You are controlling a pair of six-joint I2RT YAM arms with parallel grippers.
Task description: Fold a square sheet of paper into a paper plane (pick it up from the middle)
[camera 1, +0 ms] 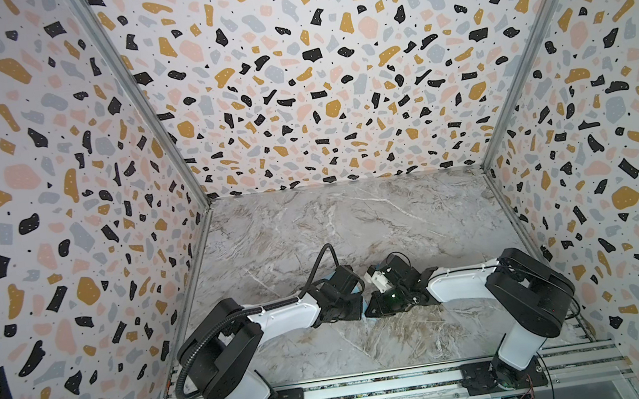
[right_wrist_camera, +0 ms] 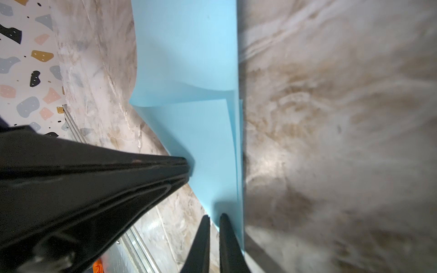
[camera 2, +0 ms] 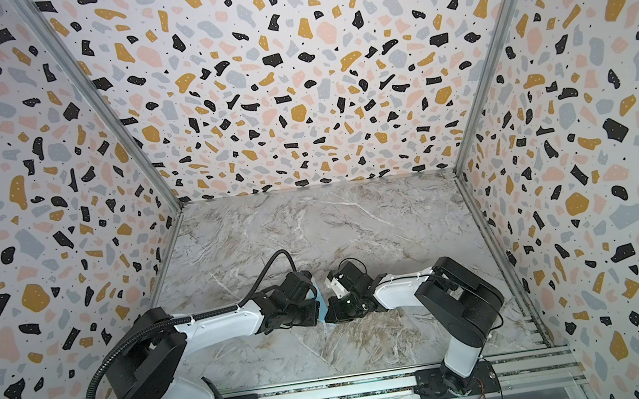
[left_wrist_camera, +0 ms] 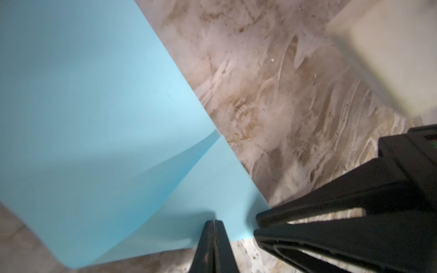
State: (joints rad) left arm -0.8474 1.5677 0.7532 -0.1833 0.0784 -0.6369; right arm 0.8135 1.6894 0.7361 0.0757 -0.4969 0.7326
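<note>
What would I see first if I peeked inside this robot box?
Probably the speckled walls, dotted with black, gold, pink and grey blobs all around the marble table. Next come the two robot arms, meeting nose to nose near the front middle of the table. Between them is a sheet of light blue paper with a flap folded over, pinched by the left gripper and the right gripper.

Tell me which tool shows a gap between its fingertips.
The right tool: a thin slit shows between its fingertips, with the blue sheet running into it. The left tool has its fingertips pressed flush together.
</note>
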